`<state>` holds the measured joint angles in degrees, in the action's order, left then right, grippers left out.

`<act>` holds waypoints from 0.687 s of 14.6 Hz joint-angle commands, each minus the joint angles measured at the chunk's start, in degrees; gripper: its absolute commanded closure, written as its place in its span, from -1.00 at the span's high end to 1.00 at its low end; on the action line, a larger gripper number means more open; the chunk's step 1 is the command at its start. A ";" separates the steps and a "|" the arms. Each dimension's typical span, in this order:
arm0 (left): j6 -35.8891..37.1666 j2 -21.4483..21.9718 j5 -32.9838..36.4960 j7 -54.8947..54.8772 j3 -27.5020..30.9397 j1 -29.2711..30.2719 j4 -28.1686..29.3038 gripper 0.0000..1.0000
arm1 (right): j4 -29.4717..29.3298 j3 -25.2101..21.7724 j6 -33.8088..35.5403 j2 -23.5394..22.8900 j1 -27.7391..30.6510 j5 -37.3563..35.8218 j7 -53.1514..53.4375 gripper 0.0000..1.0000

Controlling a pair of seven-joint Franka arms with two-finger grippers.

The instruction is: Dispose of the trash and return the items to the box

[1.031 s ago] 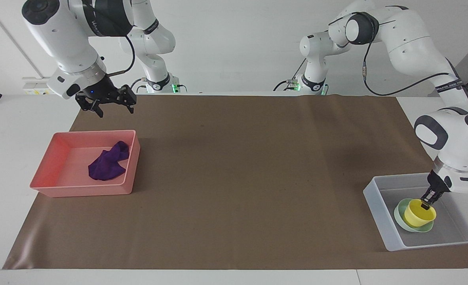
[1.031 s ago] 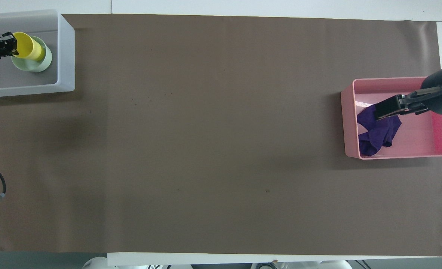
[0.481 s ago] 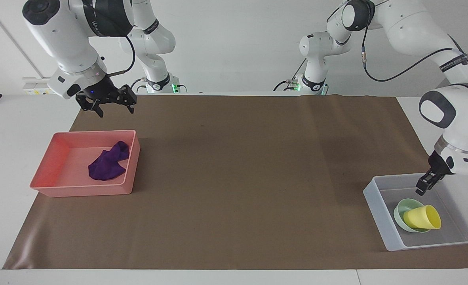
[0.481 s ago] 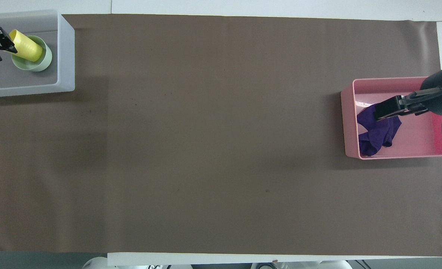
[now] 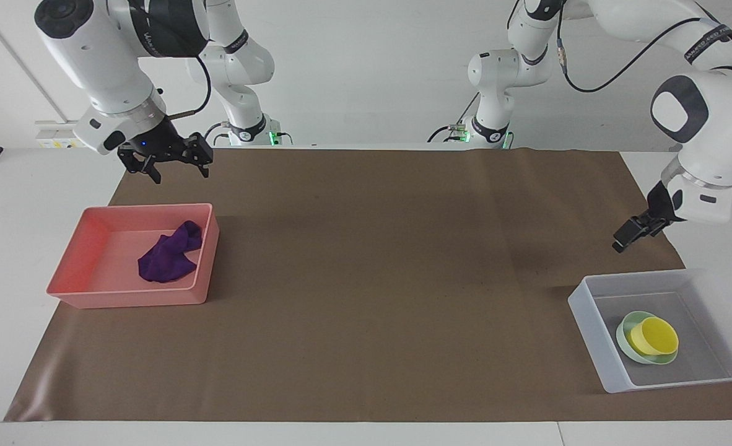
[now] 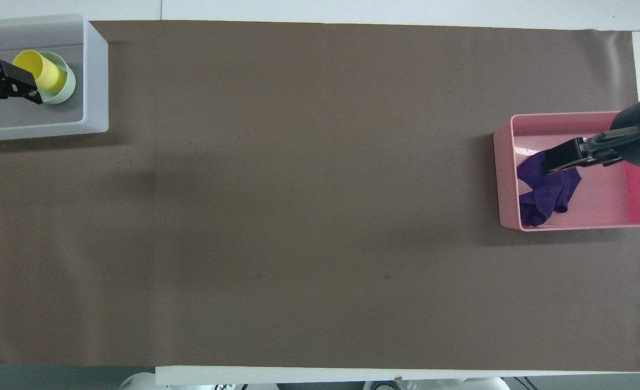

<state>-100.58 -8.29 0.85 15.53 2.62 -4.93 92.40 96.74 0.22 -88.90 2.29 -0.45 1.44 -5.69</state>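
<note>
1. We judged the task all but done: the purple rag [image 5: 169,255] lay in the pink tray [image 5: 69,267] at the right arm's end of the table, and the yellow cup [image 5: 653,335] stood upright in the mint-green bowl [image 5: 625,327] inside the translucent box [image 5: 591,331] at the left arm's end.
2. The left gripper [image 5: 627,234] hung in the air above the brown mat [image 5: 378,279], just off the box's rim on the robots' side, carrying nothing. Its fingers were spread.
3. The right gripper [image 5: 174,162] hovered above the tray, its fingers spread and empty.
4. In our view the next move called only for both arms to draw clear and rest; nothing remained loose on the mat.
5. The middle of the mat gave both arms wide room. The box sat close to the mat's corner, and the cup and bowl sat by the box's wall toward the table's middle, so any pass low over that rim risked a knock.
</note>
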 commanded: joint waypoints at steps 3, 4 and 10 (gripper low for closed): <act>6.25 14.52 2.92 -10.39 0.28 -4.65 12.46 1.00 | -3.66 0.40 2.94 -1.93 0.27 -0.64 -0.99 0.99; 6.27 14.71 2.84 -13.39 0.98 -4.13 11.85 1.00 | -3.75 0.40 3.03 -1.94 0.44 -0.56 -0.99 0.99; 10.49 6.01 2.31 -15.78 1.25 -1.58 -3.36 1.00 | -3.49 0.40 2.86 -1.85 0.27 -0.56 -0.90 0.99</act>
<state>-93.24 1.39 2.81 1.56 4.11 -7.41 94.04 94.48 0.23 -87.02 1.10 -0.48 1.30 -5.70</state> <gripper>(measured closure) 0.000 0.000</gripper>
